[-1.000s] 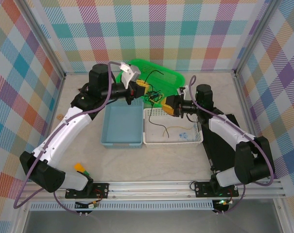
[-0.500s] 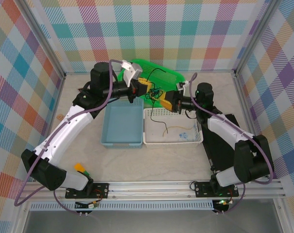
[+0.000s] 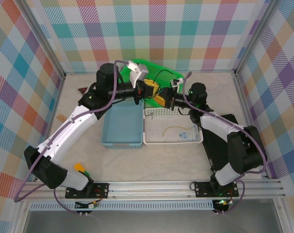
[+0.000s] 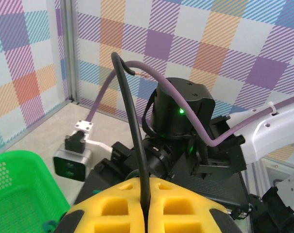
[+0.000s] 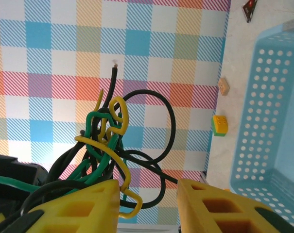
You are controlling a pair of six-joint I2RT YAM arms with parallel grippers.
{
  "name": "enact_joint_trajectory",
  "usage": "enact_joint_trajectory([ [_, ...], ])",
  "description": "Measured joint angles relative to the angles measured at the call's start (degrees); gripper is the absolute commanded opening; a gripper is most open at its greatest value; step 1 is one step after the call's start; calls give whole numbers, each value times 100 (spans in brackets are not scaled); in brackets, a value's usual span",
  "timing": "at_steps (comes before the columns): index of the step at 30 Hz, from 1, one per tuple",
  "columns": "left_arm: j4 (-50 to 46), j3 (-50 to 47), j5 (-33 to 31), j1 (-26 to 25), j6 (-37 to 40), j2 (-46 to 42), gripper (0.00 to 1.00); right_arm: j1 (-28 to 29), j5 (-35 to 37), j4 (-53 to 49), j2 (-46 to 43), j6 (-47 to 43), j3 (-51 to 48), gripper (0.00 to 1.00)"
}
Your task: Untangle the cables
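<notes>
The cables hang as one knot of black, green and yellow wire (image 5: 105, 138) between my two grippers, above the gap between the green basket and the white one. In the left wrist view my left gripper (image 4: 147, 194) is shut on the black cable (image 4: 132, 121), which rises from between the yellow pads. My right gripper (image 5: 149, 194) stands open right against the knot. A yellow loop and a black loop reach into its gap, beside the left finger (image 5: 83, 204). From above, the left gripper (image 3: 153, 90) and right gripper (image 3: 161, 99) nearly touch. A short tan-yellow cable (image 3: 173, 128) lies in the white basket.
A blue basket (image 3: 120, 142) sits beside the white basket (image 3: 172, 142), with the green basket (image 3: 167, 74) behind them. A yellow-green block (image 3: 80, 167), a red triangle (image 3: 82, 90) and a tan piece (image 3: 62, 117) lie on the table at left. The right arm's black motor housing (image 4: 183, 114) is close in front of the left gripper.
Both grippers have closed in on each other, the right one moving up and left. The knot has come up a little with them, and the right jaws have narrowed a little.
</notes>
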Motion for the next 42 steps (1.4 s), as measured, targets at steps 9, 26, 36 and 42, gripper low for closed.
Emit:
enact_joint_trajectory([
  [9, 439, -28, -35, -33, -302, 101, 0, 87, 92, 535, 144, 372, 44, 19],
  [26, 658, -120, -1346, -31, -376, -101, 0, -127, 415, -1521, -953, -1123, 35, 0],
  [36, 651, -118, -1513, 28, -273, -140, 0, -428, 780, -3641, -1965, -3003, 50, 52],
  [42, 632, -107, -1165, 50, -221, -138, 0, -428, 892, -4400, -2369, -4728, 52, 64],
])
